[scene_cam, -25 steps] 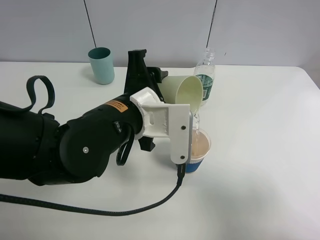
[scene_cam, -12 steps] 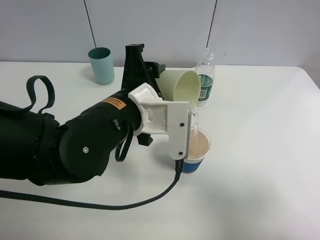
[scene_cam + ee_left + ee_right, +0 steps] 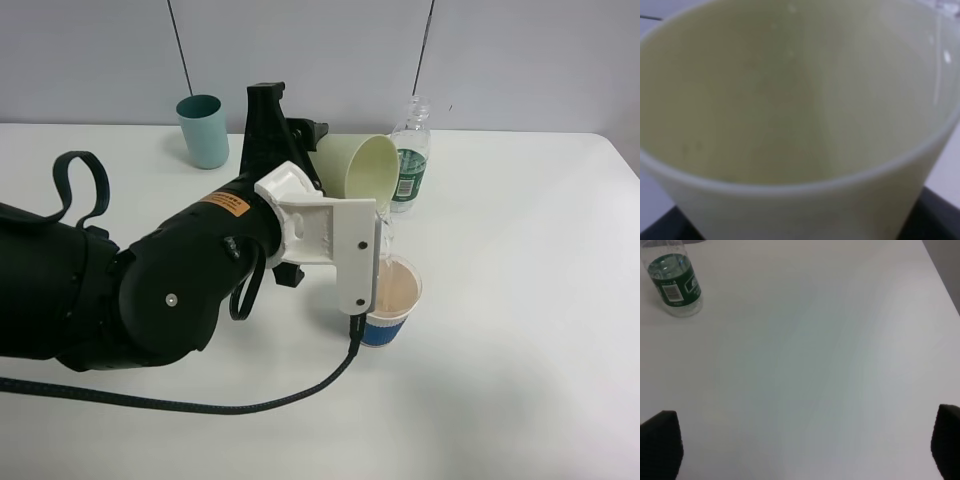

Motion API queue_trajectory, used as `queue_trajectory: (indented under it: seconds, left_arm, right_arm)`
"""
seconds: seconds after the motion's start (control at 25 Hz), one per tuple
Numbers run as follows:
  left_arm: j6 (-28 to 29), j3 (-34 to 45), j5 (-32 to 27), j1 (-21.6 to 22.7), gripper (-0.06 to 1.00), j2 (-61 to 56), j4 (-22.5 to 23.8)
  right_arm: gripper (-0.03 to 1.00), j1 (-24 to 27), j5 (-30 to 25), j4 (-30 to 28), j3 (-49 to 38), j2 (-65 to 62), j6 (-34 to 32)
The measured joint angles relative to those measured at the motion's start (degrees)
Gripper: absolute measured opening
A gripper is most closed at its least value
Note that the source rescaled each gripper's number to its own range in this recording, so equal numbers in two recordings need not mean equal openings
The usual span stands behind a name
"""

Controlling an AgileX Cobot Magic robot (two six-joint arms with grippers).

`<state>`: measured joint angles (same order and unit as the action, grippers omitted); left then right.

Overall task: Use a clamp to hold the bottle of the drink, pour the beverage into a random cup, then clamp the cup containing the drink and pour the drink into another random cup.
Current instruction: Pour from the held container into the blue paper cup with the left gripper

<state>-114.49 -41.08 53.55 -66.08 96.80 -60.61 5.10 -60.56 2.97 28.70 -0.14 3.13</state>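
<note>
Left gripper: pinches the plain pale yellow-green tapered plastic cup, tipped mouth-down above the short blue-banded translucent cup.
Stream: a thin clear beverage thread falls from the tipped rim into the lower cup, which stands on the white table.
Right gripper: fingers spread wide, holding nothing, over bare table.
Bottle: the small clear green-labelled plastic bottle stands upright just behind the tipped cup.
Risk: the stream lands near the lower cup's left edge; a small drift would likely spill it.
Risk: a swing of the tipped cup could knock the bottle.

the left arm hides the blue-banded cup's left side; the yellow-green cup is blurred.
</note>
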Motion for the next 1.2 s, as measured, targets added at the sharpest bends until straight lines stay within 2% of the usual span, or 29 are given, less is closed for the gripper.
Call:
queue_trajectory:
  seconds: [0.64, 1.2]
  left_arm:
    - [-3.89, 0.00, 2.87, 0.00, 0.05, 0.00, -0.16]
    - [-8.35, 0.00, 2.99, 0.00, 0.05, 0.00, -0.20]
  right_arm:
    - [1.00, 0.00, 0.00, 0.00, 0.00, 0.00, 0.00]
    - [1.00, 0.00, 0.00, 0.00, 0.00, 0.00, 0.00]
